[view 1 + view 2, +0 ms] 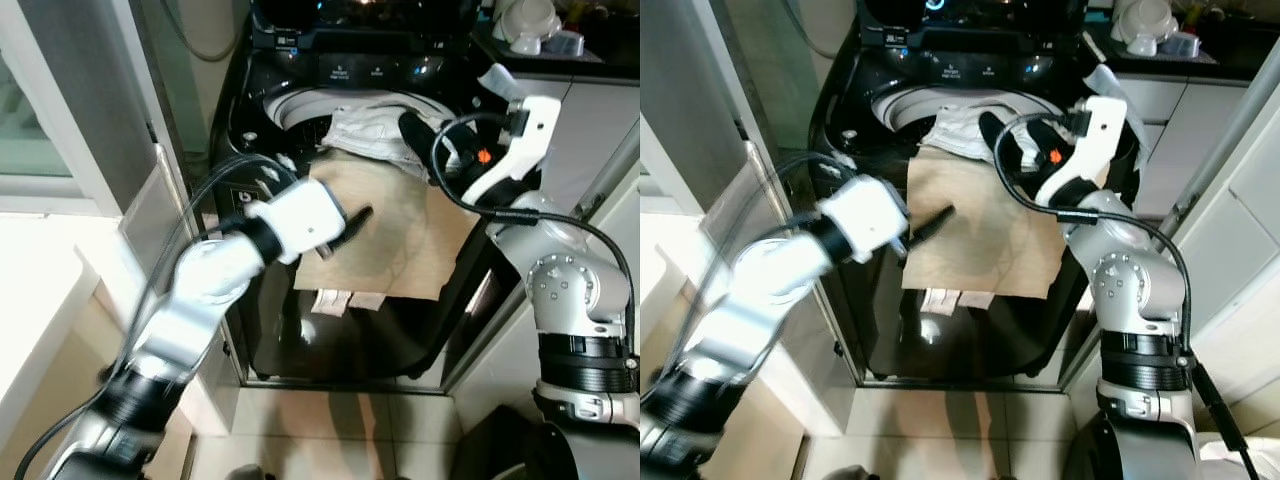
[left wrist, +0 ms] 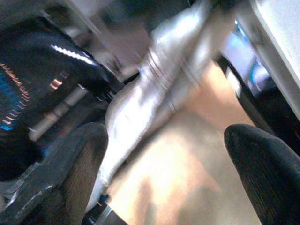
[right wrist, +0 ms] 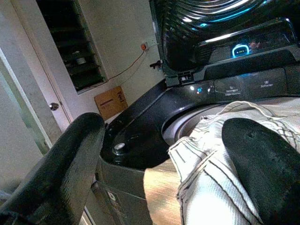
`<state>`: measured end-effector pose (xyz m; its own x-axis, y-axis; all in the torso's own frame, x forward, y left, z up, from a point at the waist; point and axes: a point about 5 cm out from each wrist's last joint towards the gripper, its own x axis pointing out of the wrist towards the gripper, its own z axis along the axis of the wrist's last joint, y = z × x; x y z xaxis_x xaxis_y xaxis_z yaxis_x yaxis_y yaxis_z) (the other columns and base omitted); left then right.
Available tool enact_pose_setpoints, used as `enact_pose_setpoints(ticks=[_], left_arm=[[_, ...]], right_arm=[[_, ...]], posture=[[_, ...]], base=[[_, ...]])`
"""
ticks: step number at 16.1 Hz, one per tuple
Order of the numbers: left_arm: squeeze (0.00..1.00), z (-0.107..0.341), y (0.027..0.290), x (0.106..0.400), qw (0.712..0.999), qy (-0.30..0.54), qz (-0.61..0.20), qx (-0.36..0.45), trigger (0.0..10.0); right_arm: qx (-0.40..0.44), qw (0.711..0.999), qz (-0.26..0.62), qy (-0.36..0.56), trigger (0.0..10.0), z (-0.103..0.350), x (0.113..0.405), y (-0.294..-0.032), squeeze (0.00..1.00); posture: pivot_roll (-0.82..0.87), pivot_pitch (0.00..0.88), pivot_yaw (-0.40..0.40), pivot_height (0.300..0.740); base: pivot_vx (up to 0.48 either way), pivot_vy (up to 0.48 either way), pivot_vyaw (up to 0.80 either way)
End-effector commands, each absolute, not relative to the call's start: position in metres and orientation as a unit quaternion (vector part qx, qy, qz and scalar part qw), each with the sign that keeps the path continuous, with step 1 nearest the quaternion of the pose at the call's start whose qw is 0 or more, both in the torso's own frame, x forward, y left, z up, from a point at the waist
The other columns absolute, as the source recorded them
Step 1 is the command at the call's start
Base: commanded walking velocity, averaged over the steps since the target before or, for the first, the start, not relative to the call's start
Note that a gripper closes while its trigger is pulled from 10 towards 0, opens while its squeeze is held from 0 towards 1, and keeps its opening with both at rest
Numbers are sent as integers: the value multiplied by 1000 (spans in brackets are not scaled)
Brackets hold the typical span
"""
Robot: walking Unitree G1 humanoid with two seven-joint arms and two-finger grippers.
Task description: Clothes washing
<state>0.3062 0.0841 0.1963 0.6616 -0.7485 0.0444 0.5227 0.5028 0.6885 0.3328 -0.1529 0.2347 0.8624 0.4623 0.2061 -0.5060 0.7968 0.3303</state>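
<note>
On the washing machine [image 1: 300, 330] front, a tan cardboard sheet is fixed, both the left end effector [image 1: 352, 222] and the right end effector [image 1: 425, 140] hovering released beside it.

My left claw [image 2: 168, 173], its two black fingers [image 2: 70, 164] spread apart, points at blurred tan cardboard [image 2: 187, 164]. A blurred white garment lies above it.

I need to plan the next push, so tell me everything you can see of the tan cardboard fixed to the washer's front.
The tan cardboard is a plain, flat-looking sheet fixed to the front of the black top-loading washing machine. Two pale tabs show at its lower edge. A white stitched garment lies on its upper end at the drum opening. The left gripper, open, is at its left edge.
</note>
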Motion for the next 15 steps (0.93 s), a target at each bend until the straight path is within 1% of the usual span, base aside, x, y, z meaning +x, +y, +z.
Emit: enact_pose_setpoints(ticks=[1,2,3,4,6,10,11,15], left_arm=[[0,192,84,314,842,-169,-377,348,10000],[0,190,82,321,834,-170,-376,366,10000],[0,192,82,328,835,-173,-367,371,10000],[0,199,82,343,841,-181,-349,372,10000],[0,206,86,359,851,-191,-320,371,10000],[0,209,81,373,853,-196,-310,371,10000],[0,207,70,378,852,-193,-315,371,10000],[0,204,51,379,845,-192,-340,367,10000]], right_arm=[[188,939,273,-92,10000,256,328,-152,0],[186,938,277,-98,10000,260,326,-151,0],[184,935,284,-103,10000,264,323,-150,0],[177,931,299,-110,10000,269,314,-147,0],[167,931,305,-108,10000,270,305,-147,0],[154,930,320,-97,10000,267,294,-145,0],[153,928,327,-91,10000,266,289,-139,0],[147,927,332,-94,10000,267,287,-125,0]], posture=[[-61,0,27,740],[-65,0,31,740],[-89,0,50,740],[-114,0,67,740],[-138,0,82,740],[-162,0,94,740],[-179,0,103,740],[-209,0,124,740]], base=[[0,0,0],[0,0,0],[0,0,0],[0,0,0],[0,0,0],[0,0,0],[0,0,0],[0,0,0]])
